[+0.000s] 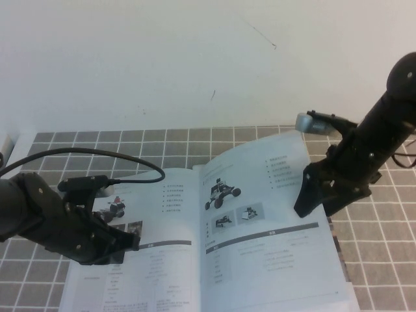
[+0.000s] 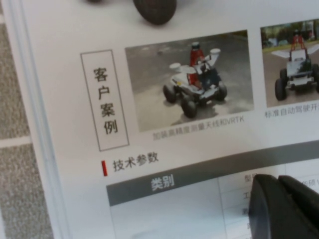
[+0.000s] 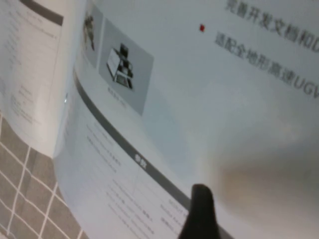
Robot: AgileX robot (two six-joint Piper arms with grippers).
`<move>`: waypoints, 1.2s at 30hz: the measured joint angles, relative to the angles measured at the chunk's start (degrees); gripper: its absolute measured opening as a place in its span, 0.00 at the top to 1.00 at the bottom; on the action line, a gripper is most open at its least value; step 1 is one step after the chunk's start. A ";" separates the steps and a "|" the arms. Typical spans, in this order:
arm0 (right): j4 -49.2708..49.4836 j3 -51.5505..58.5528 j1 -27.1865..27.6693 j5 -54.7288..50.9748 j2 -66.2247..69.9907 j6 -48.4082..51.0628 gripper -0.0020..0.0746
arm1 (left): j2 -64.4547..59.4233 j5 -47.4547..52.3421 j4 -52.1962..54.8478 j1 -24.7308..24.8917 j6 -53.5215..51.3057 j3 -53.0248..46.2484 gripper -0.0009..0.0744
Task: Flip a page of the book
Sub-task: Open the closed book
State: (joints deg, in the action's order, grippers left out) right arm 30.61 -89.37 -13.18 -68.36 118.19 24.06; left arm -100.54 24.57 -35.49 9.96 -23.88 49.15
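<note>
The book (image 1: 162,273) lies open on the grey tiled table (image 1: 377,247). Its right-hand page (image 1: 260,169), printed with a wheeled rover photo, thumbnails and a grey bar, is lifted and curled at its outer edge. My right gripper (image 1: 311,207) is open at that outer edge. In the right wrist view one black finger (image 3: 200,214) lies on the page (image 3: 199,99); the other is hidden behind the paper. My left gripper (image 1: 130,242) is shut and rests on the left-hand page, and its closed fingertips (image 2: 264,209) sit on the text table below a rover photo (image 2: 192,82).
The left arm's black cable (image 1: 130,159) loops over the book's top left corner. A white wall (image 1: 195,58) rises behind the table. Bare tiles show to the right of the book and beneath the lifted page (image 3: 25,189).
</note>
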 joint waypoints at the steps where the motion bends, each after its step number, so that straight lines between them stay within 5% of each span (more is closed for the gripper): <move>1: -0.52 -0.61 0.00 -0.13 0.00 -0.74 0.30 | 0.00 0.00 -0.12 0.00 0.00 0.00 0.99; 36: -12.62 -3.10 -4.66 -0.66 0.00 -9.86 0.30 | -0.73 3.08 -10.86 0.00 -7.00 0.00 0.99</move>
State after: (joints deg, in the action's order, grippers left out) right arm 18.00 -92.47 -17.83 -69.02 118.19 14.20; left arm -101.27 27.65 -46.35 9.96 -30.88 49.15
